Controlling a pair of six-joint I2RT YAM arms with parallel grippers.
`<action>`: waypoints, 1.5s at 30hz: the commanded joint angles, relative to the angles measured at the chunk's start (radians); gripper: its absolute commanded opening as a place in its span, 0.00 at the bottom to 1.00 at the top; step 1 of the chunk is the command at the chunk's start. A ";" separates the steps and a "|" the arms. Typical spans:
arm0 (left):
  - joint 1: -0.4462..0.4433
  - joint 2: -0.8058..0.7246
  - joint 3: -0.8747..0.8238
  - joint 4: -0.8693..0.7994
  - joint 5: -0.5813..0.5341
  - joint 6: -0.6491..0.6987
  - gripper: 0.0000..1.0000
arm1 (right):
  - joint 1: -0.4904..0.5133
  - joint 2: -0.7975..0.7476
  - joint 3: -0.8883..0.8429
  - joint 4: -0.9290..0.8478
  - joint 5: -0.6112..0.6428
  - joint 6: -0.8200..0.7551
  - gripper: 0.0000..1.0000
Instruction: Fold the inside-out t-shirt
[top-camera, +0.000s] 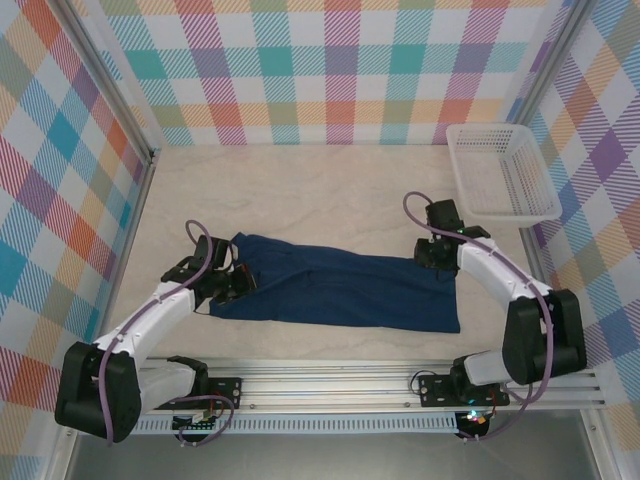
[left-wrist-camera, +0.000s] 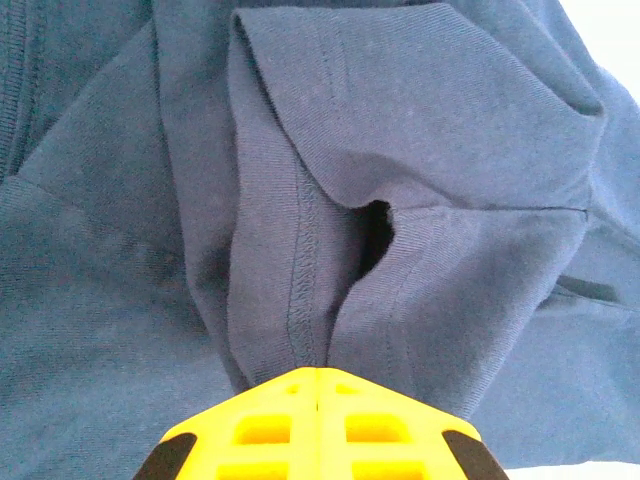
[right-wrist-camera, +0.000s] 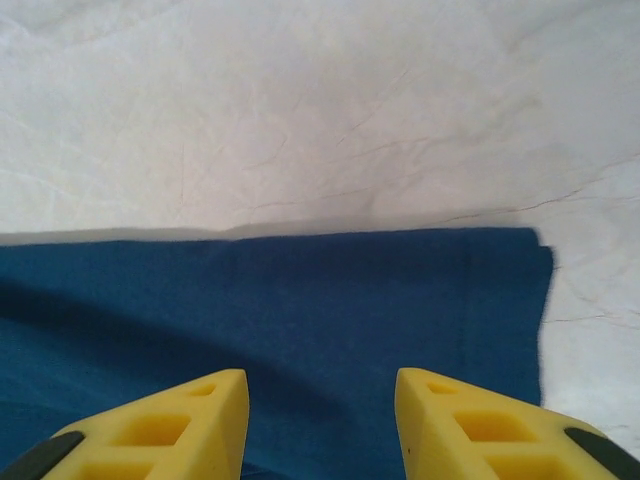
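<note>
- Roughly halfway, by my reading: the inside-out t-shirt lies across the middle of the table as a long, narrow band, running from centre left to centre right of the top view.
- That shape suggests the lengthwise folds are done; how many layers lie in it is hard to tell from above.
- At the band's left end the left gripper is clamped tight on a bunched fold; the left wrist view shows a hemmed flap and a seam rising from the closed fingers.
- At the right end the right gripper hovers over the band's upper right corner, fingers apart with nothing between them.
- Left to do, most likely: bring one end over the other crosswise, and smooth the rumpled left end.
- A white basket sits at upper right, well apart from the shirt.
</note>
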 joint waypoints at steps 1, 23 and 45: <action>-0.010 -0.023 0.037 -0.049 0.031 0.009 0.00 | 0.025 0.092 0.041 0.000 -0.093 0.051 0.42; -0.013 -0.041 0.056 -0.077 -0.064 0.015 0.44 | 0.248 0.152 0.168 0.074 -0.242 -0.039 0.45; 0.038 0.362 0.216 0.207 -0.169 0.021 0.51 | 0.510 0.427 0.401 0.247 -0.311 0.041 0.48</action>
